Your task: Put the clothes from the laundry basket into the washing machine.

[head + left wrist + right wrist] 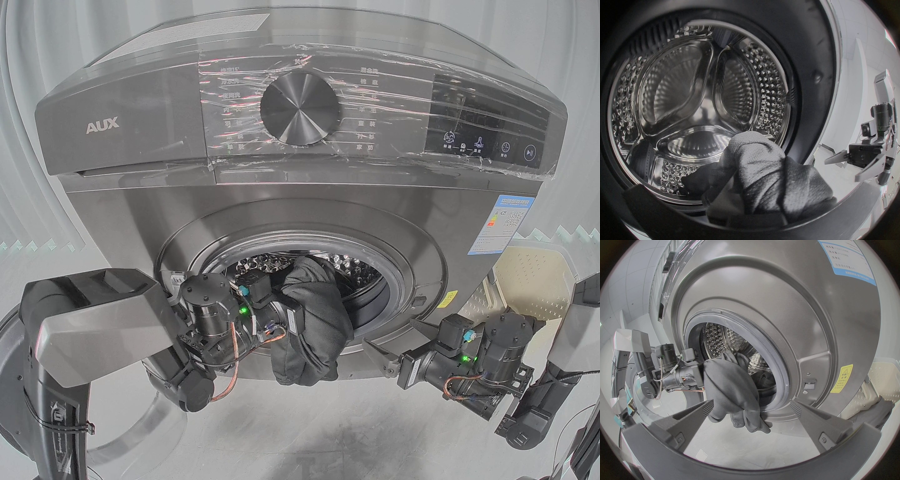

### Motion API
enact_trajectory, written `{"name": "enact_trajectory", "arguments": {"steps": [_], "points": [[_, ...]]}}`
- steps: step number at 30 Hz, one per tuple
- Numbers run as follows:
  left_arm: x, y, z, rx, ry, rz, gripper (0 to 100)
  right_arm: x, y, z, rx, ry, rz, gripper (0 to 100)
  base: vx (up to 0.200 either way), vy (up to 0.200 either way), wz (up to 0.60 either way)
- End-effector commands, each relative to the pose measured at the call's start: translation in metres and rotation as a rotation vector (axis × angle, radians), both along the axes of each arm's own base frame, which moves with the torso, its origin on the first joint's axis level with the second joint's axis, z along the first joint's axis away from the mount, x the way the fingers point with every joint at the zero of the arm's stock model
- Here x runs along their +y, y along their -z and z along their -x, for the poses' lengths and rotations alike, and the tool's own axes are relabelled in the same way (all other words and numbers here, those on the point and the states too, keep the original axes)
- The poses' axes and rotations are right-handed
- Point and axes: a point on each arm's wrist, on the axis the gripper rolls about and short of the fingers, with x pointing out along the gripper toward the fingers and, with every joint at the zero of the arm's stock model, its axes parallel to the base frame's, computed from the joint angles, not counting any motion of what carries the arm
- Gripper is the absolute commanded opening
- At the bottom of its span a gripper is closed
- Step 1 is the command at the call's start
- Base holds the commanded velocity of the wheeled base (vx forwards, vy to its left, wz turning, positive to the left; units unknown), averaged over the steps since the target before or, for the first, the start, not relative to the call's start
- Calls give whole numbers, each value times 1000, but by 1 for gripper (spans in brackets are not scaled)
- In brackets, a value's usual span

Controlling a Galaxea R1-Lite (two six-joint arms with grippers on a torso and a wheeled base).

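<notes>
Pale curtains (pixel 25 187) back the brushed-steel washing machine (pixel 300 206), where a limp dark knit garment (pixel 312 325) straddles the round drum mouth (pixel 400 275), draped over the left gripper (pixel 297 320); cloth hides whether it grips. Beside that mouth the right gripper (pixel 395 342) hangs open, empty. Released here, slack fabric would likely slide off the rubber seal (pixel 779 371) outward.

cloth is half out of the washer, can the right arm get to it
Probably yes: the right tool is open just beside the washer opening, aimed at the hanging cloth, with nothing between them.
</notes>
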Motion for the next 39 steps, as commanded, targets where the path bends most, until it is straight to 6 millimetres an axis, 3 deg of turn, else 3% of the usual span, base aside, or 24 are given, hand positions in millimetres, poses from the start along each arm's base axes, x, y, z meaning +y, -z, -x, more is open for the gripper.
{"name": "enact_trajectory", "arguments": {"steps": [1, 13, 17, 28, 39], "points": [[-10, 17, -17, 28, -25, -16, 0, 1, 1, 0, 5, -2, 2, 100, 0, 0, 0], [-28, 28, -46, 90, -43, -55, 0, 2, 3, 1, 11, -8, 7, 100, 0, 0, 0], [-39, 37, -67, 87, -55, -53, 0, 2, 3, 1, 11, -8, 7, 100, 0, 0, 0], [-61, 37, -124, 41, -201, -19, 0, 1, 3, 0, 11, -5, 7, 100, 0, 0, 0], [-48, 15, -151, 4, -356, 38, 0, 1, 3, 0, 12, -3, 8, 100, 0, 0, 0]]}}
